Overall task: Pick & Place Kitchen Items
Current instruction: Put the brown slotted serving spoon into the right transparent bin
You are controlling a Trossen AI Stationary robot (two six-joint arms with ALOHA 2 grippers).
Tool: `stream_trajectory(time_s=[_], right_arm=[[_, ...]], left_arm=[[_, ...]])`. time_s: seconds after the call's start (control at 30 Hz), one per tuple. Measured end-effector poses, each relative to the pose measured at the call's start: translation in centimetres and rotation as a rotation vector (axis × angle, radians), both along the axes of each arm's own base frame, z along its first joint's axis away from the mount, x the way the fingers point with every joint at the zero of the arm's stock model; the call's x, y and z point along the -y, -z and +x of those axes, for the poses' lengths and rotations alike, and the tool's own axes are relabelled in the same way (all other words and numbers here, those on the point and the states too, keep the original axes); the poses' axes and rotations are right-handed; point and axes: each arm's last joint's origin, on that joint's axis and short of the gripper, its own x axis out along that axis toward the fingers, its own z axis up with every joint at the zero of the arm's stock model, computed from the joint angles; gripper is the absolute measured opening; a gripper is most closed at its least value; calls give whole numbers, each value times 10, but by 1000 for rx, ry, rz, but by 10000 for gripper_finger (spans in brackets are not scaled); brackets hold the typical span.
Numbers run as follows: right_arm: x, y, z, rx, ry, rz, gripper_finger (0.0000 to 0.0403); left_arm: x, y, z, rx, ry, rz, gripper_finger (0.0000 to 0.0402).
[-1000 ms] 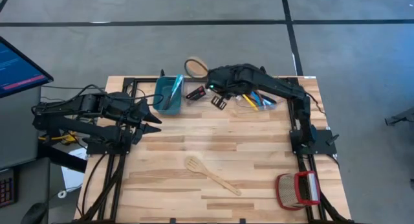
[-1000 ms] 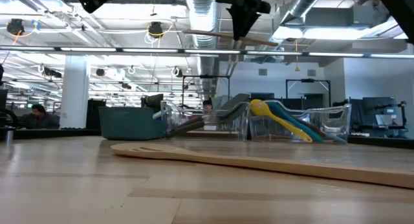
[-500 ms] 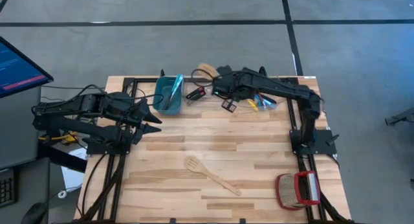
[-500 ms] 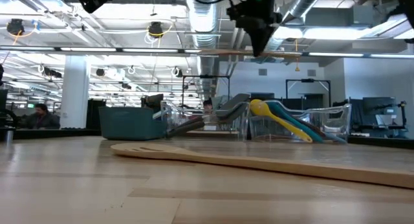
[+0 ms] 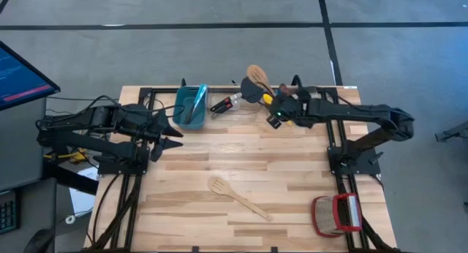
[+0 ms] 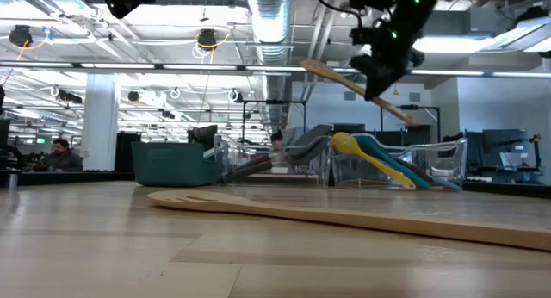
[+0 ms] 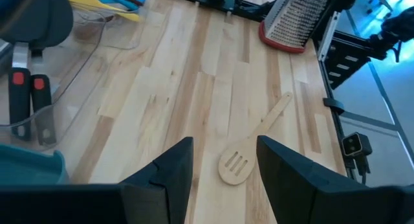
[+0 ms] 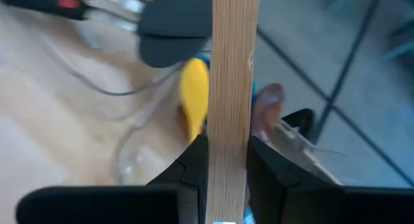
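A wooden spoon (image 5: 257, 77) hangs tilted in the air over the tabletop's (image 5: 219, 165) far edge, its handle clamped between the fingers of the right gripper (image 5: 278, 115), above a clear tray (image 6: 387, 164) holding yellow and blue spoons (image 6: 366, 152). A slotted wooden spatula (image 5: 238, 197) lies flat near the tabletop's near edge. A teal bin (image 5: 190, 105) sits at the far edge. The left gripper (image 5: 175, 134) hovers by the left edge, fingers spread, holding nothing. A grater (image 5: 335, 214) rests at the near right corner.
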Motion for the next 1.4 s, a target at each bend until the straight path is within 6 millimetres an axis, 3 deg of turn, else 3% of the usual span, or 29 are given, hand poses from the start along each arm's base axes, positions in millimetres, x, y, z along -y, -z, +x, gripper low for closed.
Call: stream_trajectory(time_s=[0.17, 0.43, 0.73, 1.17, 1.4], right_arm=[[-3, 21, -11, 20, 74, -149, 67], [-3, 57, -22, 13, 176, -237, 67], [1, 73, -33, 77, 319, -323, 67], [4, 99, -46, -91, 238, -339, 67], [6, 115, -55, -73, 227, -296, 67]], left_arm=[[0, 0, 0, 0, -19, -23, 159], [-1, 0, 0, 3, -56, 0, 159], [-3, -1, 0, 8, -97, 27, 159], [-4, -1, 0, 12, -144, 29, 159], [-4, -1, 0, 13, -158, 35, 159]])
